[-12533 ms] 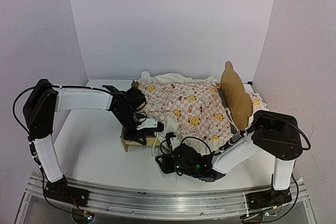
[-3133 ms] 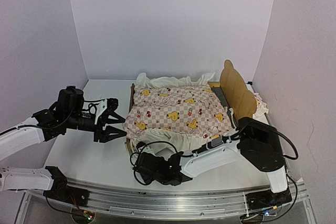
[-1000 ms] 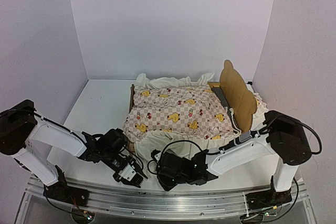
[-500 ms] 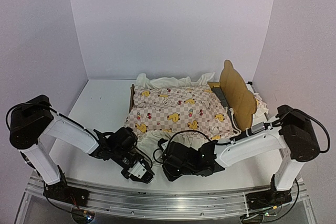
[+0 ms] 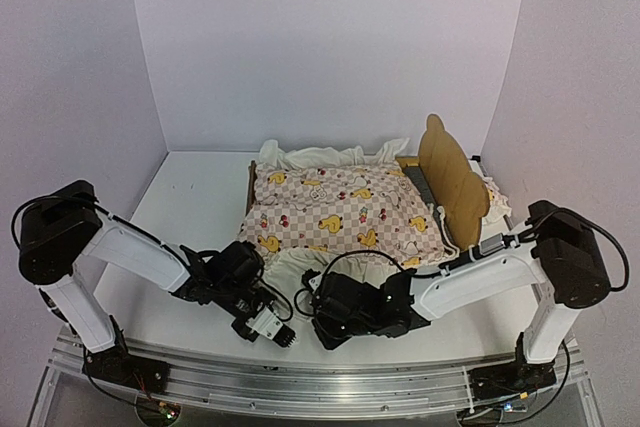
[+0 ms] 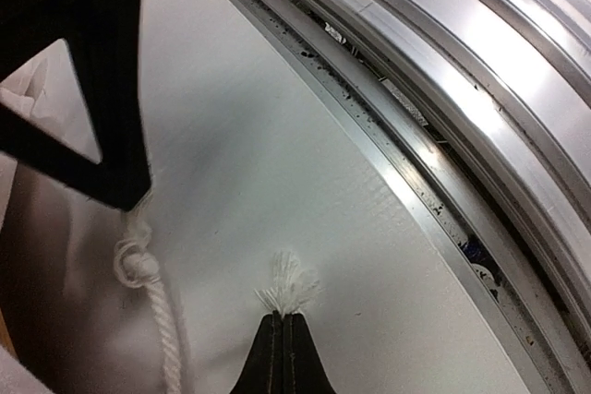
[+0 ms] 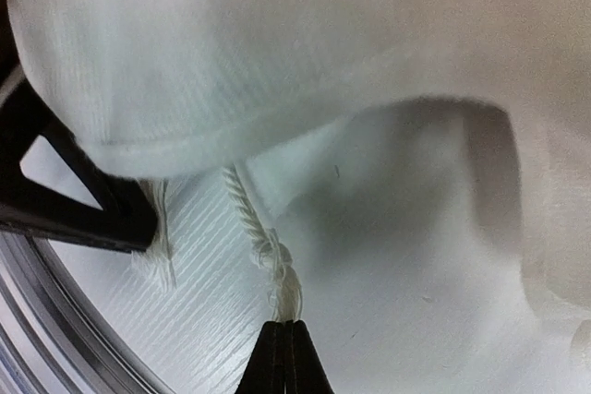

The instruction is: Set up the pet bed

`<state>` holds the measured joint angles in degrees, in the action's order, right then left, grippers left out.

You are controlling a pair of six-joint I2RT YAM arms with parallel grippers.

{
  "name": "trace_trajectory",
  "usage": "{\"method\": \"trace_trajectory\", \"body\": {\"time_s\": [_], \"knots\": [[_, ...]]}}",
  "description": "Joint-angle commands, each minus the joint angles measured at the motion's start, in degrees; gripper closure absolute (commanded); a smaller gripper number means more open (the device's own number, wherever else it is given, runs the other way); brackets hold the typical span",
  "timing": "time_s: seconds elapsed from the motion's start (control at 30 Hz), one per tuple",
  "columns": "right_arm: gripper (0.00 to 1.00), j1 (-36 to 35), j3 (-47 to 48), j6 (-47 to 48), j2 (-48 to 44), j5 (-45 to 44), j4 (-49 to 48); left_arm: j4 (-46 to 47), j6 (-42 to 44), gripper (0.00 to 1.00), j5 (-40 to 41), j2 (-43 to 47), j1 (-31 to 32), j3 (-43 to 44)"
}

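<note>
At the left, the left pincer (image 6: 282,357) lies low over the white surface (image 6: 277,154), close to the metal rail (image 6: 480,89). Its tips are pressed together, and the frayed cord end (image 6: 288,285) sprouts from just past them, so it looks pinched there. Just to its right, the right pincer (image 7: 283,357) is likewise pressed together, nipping the knotted cord (image 7: 275,260), which runs up under the cream ruffle (image 7: 277,43). The two pincers sit near each other at the near edge, each with one cord. Behind them, toward the middle and right of the overhead view, the pet bed (image 5: 448,182) stands on the surface with its bear-eared headboard at the right end. The duck quilt (image 5: 340,212) is spread across it, with the ruffle spilling over the near side and bunched along the far side. A scrap of patterned cloth (image 5: 492,193) shows beyond the headboard; whether it is the pillow I cannot tell. As I judge it, the covering is largely laid. What is left seems to be fastening the two cords, tidying the ruffle, and perhaps placing a pillow.
</note>
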<state>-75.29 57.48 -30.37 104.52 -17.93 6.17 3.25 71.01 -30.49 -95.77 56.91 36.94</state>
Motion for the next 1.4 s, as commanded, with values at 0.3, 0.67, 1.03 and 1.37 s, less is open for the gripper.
{"method": "trace_trajectory", "body": {"time_s": [0.3, 0.67, 1.03, 1.37], "knots": [[0.79, 0.35, 1.53, 2.34, 0.44, 21.08, -3.47, -33.34, -39.49, 1.0, -3.86, 15.27, -9.05, 14.58], [0.61, 4.78, 0.48, -9.03, 2.62, 7.2, -21.28, -28.46, -80.22, 1.0, -1.67, 21.63, -12.24, 10.48], [0.65, 4.8, 4.9, -13.63, 11.25, 0.06, -34.87, -17.24, -87.18, 1.0, 0.41, 24.16, -14.61, -0.09], [0.7, 10.14, 4.05, -11.58, 7.24, -1.97, -37.45, -6.72, -77.62, 1.0, -6.65, 24.25, -14.76, -1.36]]}}
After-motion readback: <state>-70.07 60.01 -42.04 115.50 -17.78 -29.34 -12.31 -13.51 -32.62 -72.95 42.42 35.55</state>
